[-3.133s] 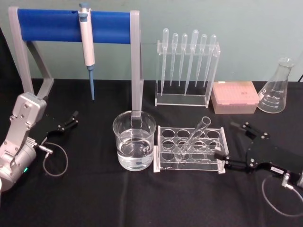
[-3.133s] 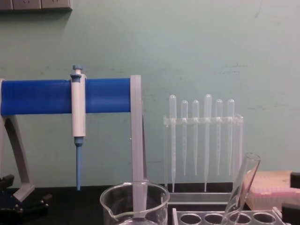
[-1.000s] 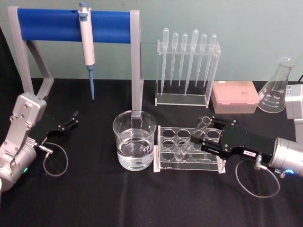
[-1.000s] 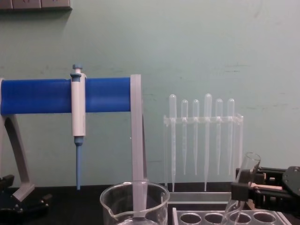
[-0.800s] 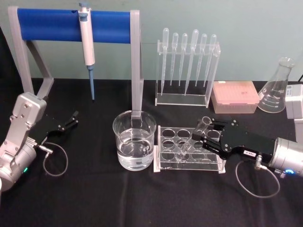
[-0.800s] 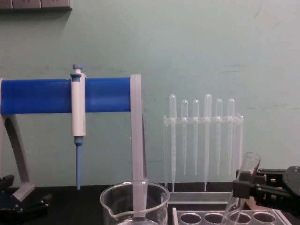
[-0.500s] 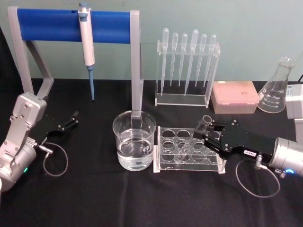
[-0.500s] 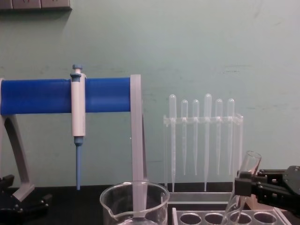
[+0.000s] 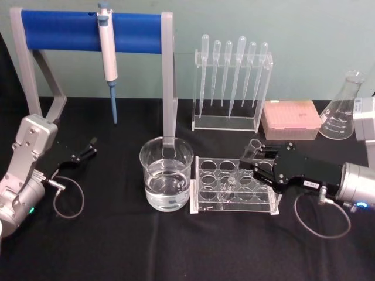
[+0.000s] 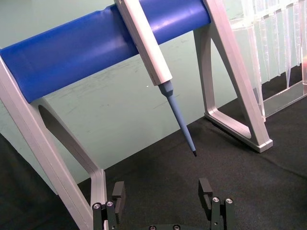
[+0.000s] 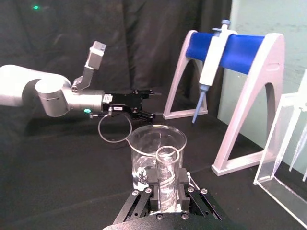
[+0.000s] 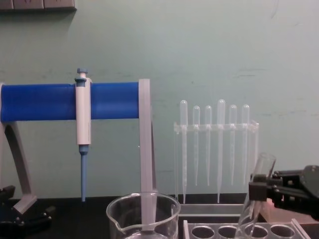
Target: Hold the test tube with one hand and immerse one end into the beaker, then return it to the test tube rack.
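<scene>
The test tube (image 9: 252, 147) leans in the clear rack (image 9: 234, 204), its rounded end still down among the holes. My right gripper (image 9: 249, 163) is shut on its upper part, just below the rimmed mouth. The right wrist view shows the fingers (image 11: 152, 185) pressed on both sides of the test tube (image 11: 167, 175), with the beaker (image 11: 156, 151) directly behind. The beaker (image 9: 166, 174), part full of water, stands left of the rack. From the chest, the tube (image 12: 263, 167) rises past the gripper (image 12: 257, 191). My left gripper (image 10: 162, 191) rests open at far left (image 9: 88, 147).
A blue-barred stand (image 9: 88, 32) with a hanging pipettor (image 9: 107, 47) is behind the beaker. A rack of bulb pipettes (image 9: 231, 76), a pink tip box (image 9: 291, 120) and a conical flask (image 9: 344, 108) line the back right.
My right gripper came in from the right and shut on the tube. The tube now stands a little higher and more upright. The left arm has not moved.
</scene>
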